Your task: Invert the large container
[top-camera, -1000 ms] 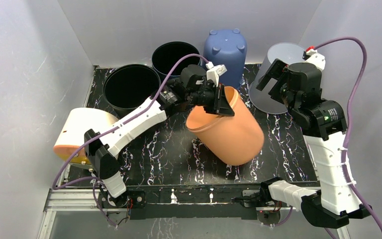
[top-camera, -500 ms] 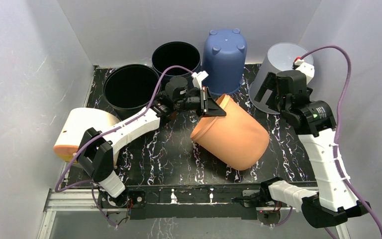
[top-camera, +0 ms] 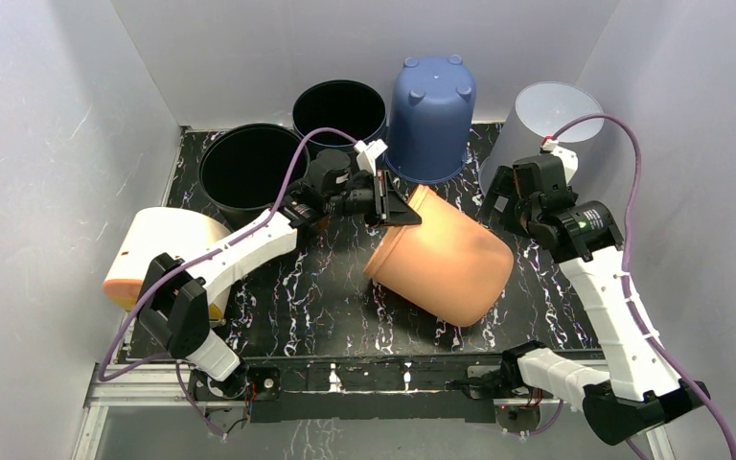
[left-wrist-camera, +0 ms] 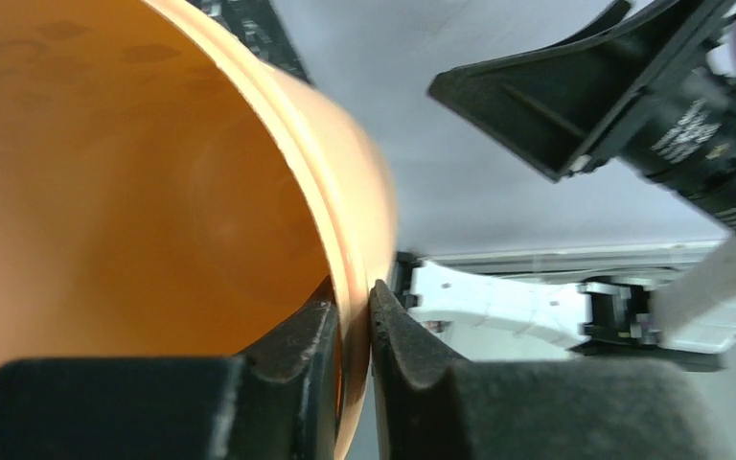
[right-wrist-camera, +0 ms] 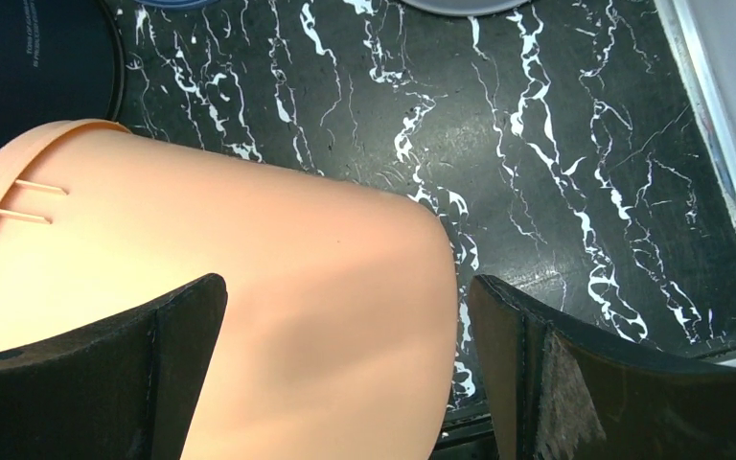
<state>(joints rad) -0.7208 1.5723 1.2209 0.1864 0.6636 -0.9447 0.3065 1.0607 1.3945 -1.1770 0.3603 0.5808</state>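
Tipped lower than a moment ago, the large container [top-camera: 450, 264] lies slanted, its rim nipped by the left pincer [left-wrist-camera: 350, 299].
Its smooth orange plastic wall curves under the right pincer [right-wrist-camera: 345, 297], which hangs spread wide. Beyond the left pincer, on the marbled black tabletop [top-camera: 326, 297]: two round black tubs [top-camera: 252, 165] [top-camera: 339, 107], one upturned blue bucket [top-camera: 431, 105], one frosted grey tub [top-camera: 546, 110].

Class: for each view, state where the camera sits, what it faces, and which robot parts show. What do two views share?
Top: high behind robot, facing down at table; left arm, right arm show.
Left wrist: faces rim of tub, pinched by left gripper.
Right wrist: faces down on tub; right gripper open.
Shared: tub.
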